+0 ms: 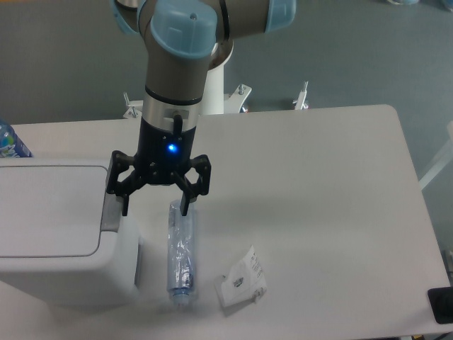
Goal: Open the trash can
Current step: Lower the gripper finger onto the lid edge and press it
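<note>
The trash can (49,241) is a large white boxy bin at the left edge of the table, its flat lid down. Its grey push tab (110,210) sits on the right side of the lid. My gripper (156,207) is open, fingers pointing down, just right of the tab. Its left finger (125,204) hangs over the tab's edge, and I cannot tell if it touches. Its right finger (187,204) is above the top of a clear plastic bottle (180,253) lying on the table.
A crumpled white wrapper (241,279) lies right of the bottle. A blue-labelled bottle (10,142) shows at the far left behind the bin. A dark object (442,304) sits at the table's right front corner.
</note>
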Robot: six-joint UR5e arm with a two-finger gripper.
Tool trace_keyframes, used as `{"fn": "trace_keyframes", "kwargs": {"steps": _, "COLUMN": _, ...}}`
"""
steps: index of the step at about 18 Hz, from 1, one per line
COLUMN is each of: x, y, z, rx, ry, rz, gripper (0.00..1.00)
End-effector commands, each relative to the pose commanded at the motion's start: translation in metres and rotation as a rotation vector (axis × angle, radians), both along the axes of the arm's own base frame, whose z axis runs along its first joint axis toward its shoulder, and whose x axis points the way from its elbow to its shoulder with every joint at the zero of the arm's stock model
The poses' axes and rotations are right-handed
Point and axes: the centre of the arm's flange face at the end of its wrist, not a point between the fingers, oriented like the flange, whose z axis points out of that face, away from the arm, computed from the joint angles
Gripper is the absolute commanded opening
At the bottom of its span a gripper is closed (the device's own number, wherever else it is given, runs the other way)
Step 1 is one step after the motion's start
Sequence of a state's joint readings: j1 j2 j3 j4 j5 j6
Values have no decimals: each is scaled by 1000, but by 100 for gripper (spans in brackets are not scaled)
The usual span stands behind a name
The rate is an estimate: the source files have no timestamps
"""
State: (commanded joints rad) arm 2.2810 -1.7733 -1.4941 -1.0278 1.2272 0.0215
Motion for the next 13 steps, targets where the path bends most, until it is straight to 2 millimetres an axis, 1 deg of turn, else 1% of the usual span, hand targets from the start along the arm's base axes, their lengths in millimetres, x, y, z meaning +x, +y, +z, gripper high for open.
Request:
{"fn": "trace_keyframes", "kwargs": {"steps": 4, "x": 1, "y": 0, "z": -4, "rx": -6, "ry": -5, "rz": -2, "gripper": 100}}
{"fn": "trace_keyframes", "kwargs": {"steps": 13, "x": 1, "y": 0, "z": -7, "rx": -10, "ry": -7, "rz": -1, "gripper": 100}}
